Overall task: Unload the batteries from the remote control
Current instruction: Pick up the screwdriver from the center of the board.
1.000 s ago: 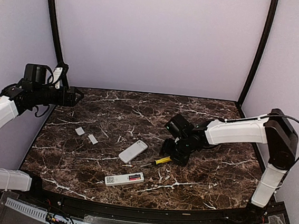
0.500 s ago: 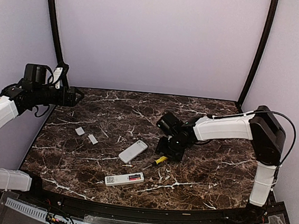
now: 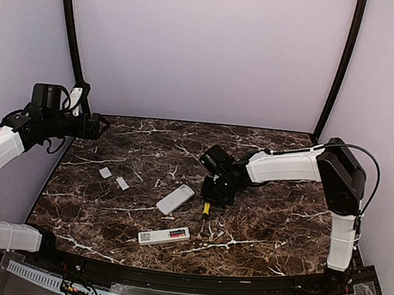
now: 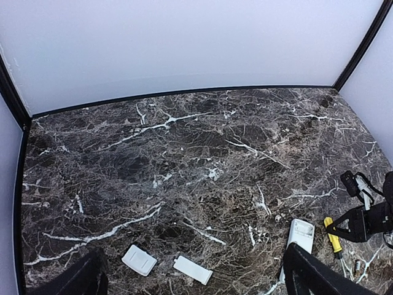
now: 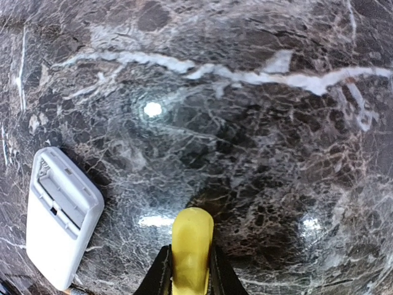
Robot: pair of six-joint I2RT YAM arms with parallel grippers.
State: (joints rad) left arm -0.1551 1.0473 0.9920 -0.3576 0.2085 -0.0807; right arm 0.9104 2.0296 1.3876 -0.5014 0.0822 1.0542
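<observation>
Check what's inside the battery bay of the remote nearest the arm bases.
Top view: the near remote lies bay-up with its cover off, and reddish batteries sit inside. The count is unclear at this size, and anything beneath them is covered.

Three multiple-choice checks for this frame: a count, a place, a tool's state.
1. How many remotes lie on the table? A) one; B) two; C) three.
2. The white covers lie: A) on the table's left part; B) by the right arm's base; C) atop a remote.
3. The right tool is: A) wide open; B) shut on the yellow-handled screwdriver; C) shut on a remote.
Key: B, two white bodies show; A, both lie left of the remotes; B, it clamps the handle.
</observation>
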